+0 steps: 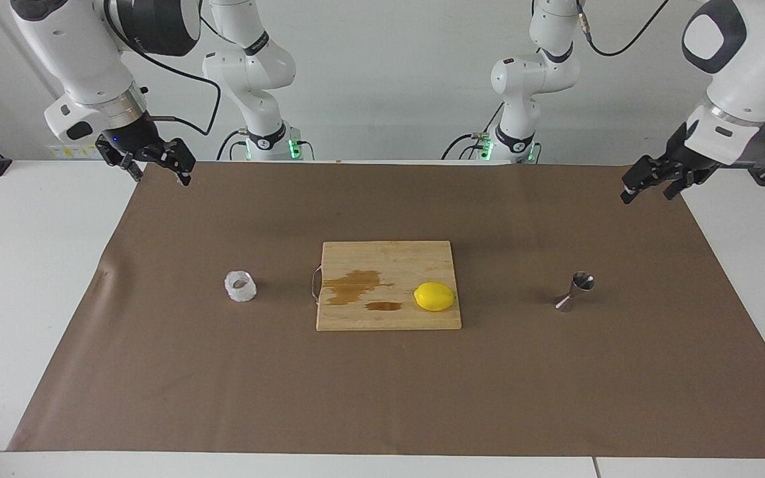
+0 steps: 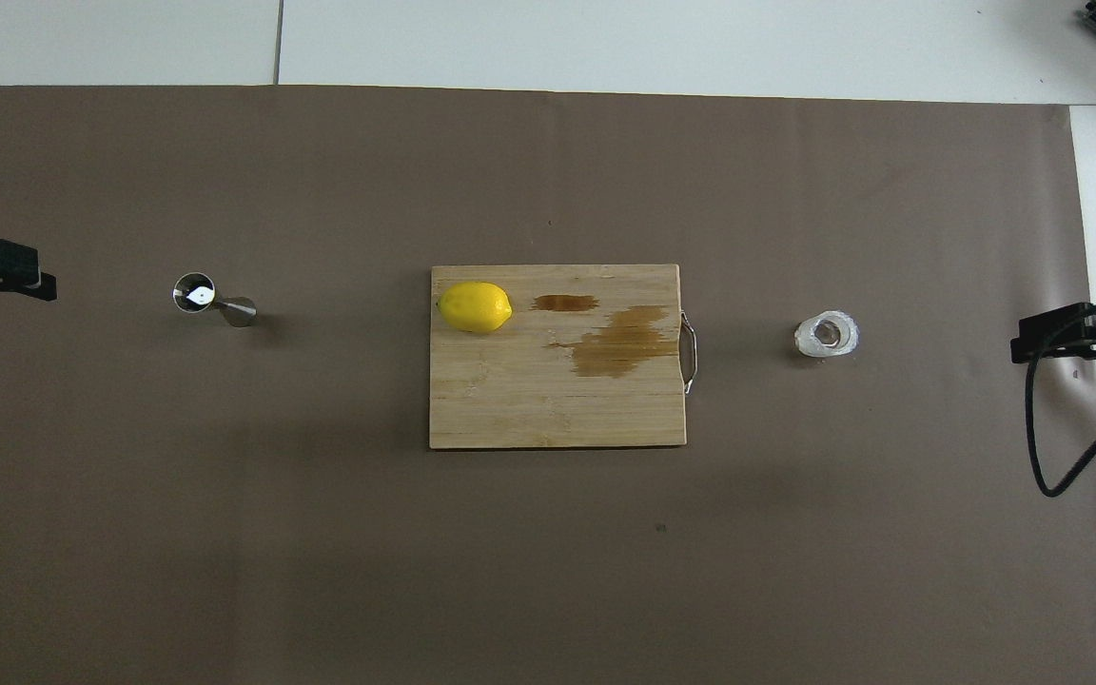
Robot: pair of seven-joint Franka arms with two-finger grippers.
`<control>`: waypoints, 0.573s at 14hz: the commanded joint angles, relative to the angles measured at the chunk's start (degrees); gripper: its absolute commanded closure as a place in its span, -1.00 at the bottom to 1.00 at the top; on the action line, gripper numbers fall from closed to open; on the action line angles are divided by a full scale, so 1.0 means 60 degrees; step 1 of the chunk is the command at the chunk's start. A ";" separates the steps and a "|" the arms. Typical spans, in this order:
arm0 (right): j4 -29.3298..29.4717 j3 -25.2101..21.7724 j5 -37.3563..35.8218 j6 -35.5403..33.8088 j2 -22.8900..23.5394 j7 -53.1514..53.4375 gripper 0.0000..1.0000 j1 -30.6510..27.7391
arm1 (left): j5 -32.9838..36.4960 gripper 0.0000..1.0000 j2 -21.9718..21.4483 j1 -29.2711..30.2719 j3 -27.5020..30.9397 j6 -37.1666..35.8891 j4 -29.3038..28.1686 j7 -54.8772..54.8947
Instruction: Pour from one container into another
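Observation:
The whitish crinkled cup [image 1: 240,286] stands on the brown mat, beside the cutting board toward the right arm's end; it also shows in the overhead view [image 2: 826,335]. The steel hourglass jigger [image 1: 575,292] stands upright on the mat toward the left arm's end, and shows in the overhead view [image 2: 210,298] too. My right gripper [image 1: 160,174] hangs open and empty in the air over the mat's edge at its own end, well apart from the cup. My left gripper [image 1: 648,192] hangs open and empty over the mat's edge at its end, apart from the jigger.
A wooden cutting board [image 1: 382,255] with a metal handle lies mid-table, with dark wet stains and a yellow lemon [image 1: 434,296] on it. The brown mat [image 1: 382,385] covers most of the white table. A black cable [image 2: 1062,466] hangs from the right arm.

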 commanded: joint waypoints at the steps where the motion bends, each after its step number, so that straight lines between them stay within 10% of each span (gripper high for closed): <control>1: 0.0092 0.0017 0.0185 -0.0139 0.0027 -0.0109 -1.00 -0.0097 | -0.0538 -1.00 0.1230 0.0425 -0.0067 0.0023 0.1140 -0.1177; 8: 0.0092 0.0017 0.0185 -0.0138 0.0027 -0.0109 -1.00 -0.0097 | -0.2427 -1.00 0.1980 0.1114 -0.0068 0.1020 0.0880 -0.4984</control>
